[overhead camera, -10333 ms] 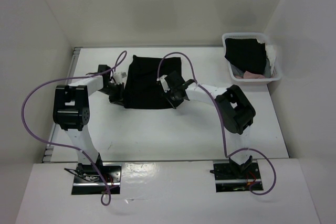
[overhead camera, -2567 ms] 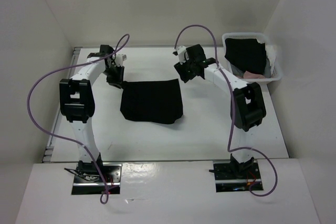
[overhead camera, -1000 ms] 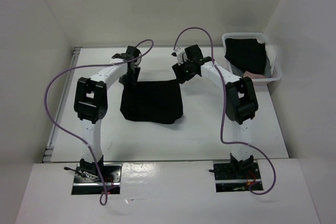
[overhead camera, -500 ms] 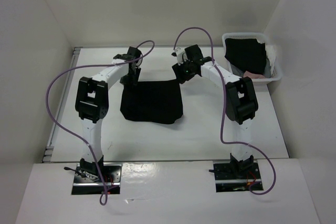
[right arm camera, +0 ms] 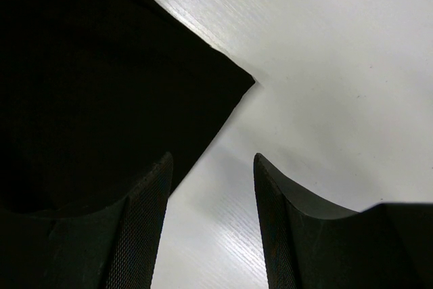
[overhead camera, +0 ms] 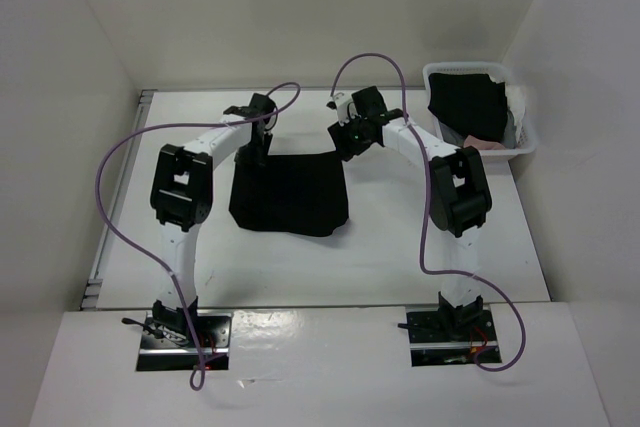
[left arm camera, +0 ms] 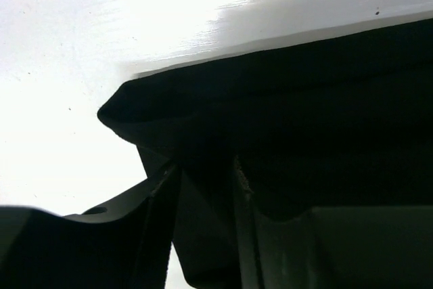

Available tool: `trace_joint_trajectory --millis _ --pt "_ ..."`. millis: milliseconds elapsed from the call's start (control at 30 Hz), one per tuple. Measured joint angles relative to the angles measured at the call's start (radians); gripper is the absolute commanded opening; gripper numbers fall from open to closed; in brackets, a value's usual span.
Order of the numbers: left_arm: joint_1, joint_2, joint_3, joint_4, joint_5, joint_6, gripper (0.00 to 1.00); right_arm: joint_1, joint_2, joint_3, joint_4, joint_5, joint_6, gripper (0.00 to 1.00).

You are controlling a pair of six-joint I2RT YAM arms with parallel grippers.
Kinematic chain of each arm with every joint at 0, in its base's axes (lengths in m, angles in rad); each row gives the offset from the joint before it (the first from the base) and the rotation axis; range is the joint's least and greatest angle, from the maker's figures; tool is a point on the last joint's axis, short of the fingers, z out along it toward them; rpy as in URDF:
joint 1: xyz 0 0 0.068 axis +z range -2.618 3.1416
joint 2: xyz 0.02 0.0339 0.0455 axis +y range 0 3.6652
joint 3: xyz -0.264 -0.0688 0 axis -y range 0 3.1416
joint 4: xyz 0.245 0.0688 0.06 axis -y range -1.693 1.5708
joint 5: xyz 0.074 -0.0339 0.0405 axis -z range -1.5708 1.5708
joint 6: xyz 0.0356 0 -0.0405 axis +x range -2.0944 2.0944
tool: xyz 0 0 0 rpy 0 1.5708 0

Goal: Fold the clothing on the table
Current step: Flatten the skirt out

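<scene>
Here, no writing shows; left pincer [left arm camera: 203, 187] is closing on the clothing [overhead camera: 290, 192], right pincer [right arm camera: 211, 187] gapes empty.

The clothing [overhead camera: 290, 192] is my landmark. Bare table [overhead camera: 380, 247] lies open on its near, left and right sides. At its far corners my own left gripper [overhead camera: 255, 147] and right gripper [overhead camera: 345, 142] crowd the edge. Far right, a basket [overhead camera: 525, 142] blocks passage.
</scene>
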State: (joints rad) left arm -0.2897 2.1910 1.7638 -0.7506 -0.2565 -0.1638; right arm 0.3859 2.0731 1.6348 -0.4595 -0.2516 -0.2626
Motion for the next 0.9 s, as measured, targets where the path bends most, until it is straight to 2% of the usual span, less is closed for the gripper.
trace_joint_trajectory --millis 100,133,233,267,300,600,900 --pt "0.000 0.005 0.000 -0.002 0.000 0.001 0.30 0.000 0.000 -0.007 -0.001 0.000 0.000 0.57" --pt "0.000 0.007 0.000 -0.003 0.000 0.002 0.22 0.000 0.000 -0.007 0.000 0.000 0.000 0.57" --pt "0.000 0.013 0.000 -0.003 0.000 -0.002 0.10 0.000 0.000 -0.008 0.002 -0.002 0.000 0.57" --pt "0.000 0.016 0.000 -0.004 0.000 -0.001 0.02 0.000 0.000 -0.008 0.002 -0.002 0.000 0.57" --pt "0.000 0.019 0.000 -0.004 0.000 -0.002 0.00 0.000 0.000 -0.009 0.002 -0.002 0.000 0.57" --pt "0.003 0.011 0.000 -0.011 0.000 0.000 0.00 0.000 0.000 -0.013 0.003 -0.022 0.010 0.57" --pt "0.019 -0.146 0.000 -0.050 0.027 0.002 0.00 0.000 0.103 0.006 0.013 -0.060 0.042 0.57"
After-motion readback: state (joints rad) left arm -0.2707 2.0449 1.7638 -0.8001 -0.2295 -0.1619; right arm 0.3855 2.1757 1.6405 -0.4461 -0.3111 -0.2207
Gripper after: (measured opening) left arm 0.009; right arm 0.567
